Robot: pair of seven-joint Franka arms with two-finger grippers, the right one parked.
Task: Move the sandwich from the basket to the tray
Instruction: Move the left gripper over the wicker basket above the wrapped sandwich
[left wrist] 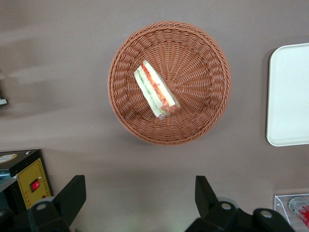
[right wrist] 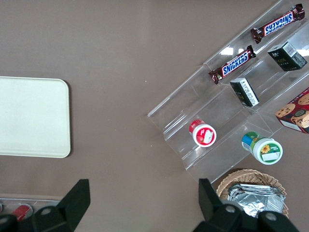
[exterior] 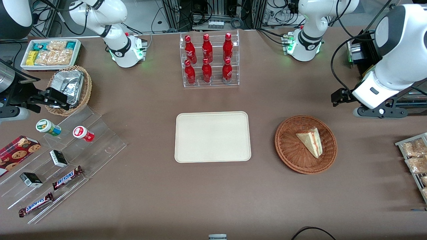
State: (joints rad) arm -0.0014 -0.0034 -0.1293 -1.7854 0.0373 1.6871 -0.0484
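The sandwich (exterior: pixel 310 141), a pale bread wedge with red, orange and green filling, lies in the round reddish-brown wicker basket (exterior: pixel 293 163). The left wrist view looks down on the sandwich (left wrist: pixel 157 92) in the basket (left wrist: pixel 203 63). The plain cream tray (exterior: pixel 212 136) lies flat beside the basket, toward the parked arm's end; its edge also shows in the left wrist view (left wrist: pixel 289 96). My left gripper (exterior: pixel 340 96) hangs well above the table, farther from the front camera than the basket. In the wrist view the gripper (left wrist: pixel 140 198) is open and empty over bare table.
A clear rack of red bottles (exterior: pixel 210 60) stands farther back than the tray. A wire rack of snack packets (exterior: pixel 415 156) sits at the working arm's end. A clear stepped display (exterior: pixel 60 156), a tan foil basket (exterior: pixel 71 88) and a white bin (exterior: pixel 50 53) sit at the parked arm's end.
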